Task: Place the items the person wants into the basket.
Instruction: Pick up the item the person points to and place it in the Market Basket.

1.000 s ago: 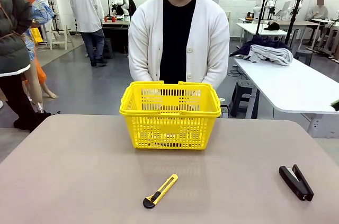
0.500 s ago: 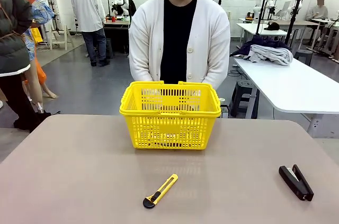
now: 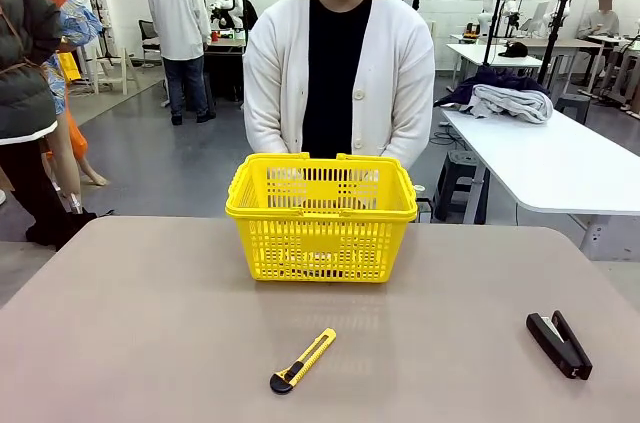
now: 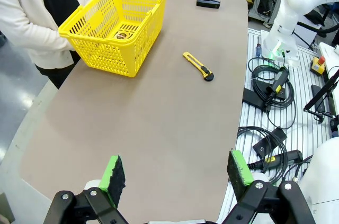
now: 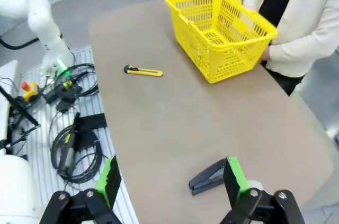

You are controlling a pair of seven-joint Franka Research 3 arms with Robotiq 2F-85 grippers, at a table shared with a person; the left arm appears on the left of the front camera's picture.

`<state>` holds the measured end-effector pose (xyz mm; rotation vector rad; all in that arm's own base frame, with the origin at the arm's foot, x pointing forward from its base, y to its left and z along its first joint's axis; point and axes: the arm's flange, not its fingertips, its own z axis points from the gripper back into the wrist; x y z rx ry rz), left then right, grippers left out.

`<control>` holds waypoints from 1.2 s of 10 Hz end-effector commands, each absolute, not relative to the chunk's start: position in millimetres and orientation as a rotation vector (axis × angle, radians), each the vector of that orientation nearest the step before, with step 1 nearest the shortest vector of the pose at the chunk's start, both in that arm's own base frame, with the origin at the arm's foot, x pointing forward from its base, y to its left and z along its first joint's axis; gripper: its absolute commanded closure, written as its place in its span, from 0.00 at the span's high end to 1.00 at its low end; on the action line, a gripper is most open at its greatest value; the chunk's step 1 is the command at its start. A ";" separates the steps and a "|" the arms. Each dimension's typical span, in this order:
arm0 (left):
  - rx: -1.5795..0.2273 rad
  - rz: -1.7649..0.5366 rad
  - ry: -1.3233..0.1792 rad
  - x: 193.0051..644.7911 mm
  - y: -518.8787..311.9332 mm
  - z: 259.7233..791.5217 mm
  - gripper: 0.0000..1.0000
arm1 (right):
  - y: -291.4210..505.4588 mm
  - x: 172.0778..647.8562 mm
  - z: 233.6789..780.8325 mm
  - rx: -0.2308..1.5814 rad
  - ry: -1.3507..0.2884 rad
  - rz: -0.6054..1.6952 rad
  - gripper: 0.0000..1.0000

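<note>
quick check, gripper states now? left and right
Left gripper: open, holding nothing, above the table.
Right gripper: open, holding nothing, above the table near the stapler.

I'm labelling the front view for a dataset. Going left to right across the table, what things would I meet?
Basket → utility knife → stapler. The basket's left edge comes first; the knife lies nearer the camera, below the basket's middle, and the stapler sits far right.
</note>
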<state>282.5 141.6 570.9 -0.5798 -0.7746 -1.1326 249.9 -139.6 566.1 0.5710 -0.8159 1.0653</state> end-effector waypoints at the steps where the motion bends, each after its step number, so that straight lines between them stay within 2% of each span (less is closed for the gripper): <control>1: -0.585 -1.149 -0.804 282.8 143.0 571.0 1.00 | -140.9 249.5 565.2 0.591 -0.823 1.070 1.00; 12: -0.585 -1.149 -0.804 282.8 143.0 571.0 1.00 | -140.9 249.5 565.2 0.591 -0.823 1.070 1.00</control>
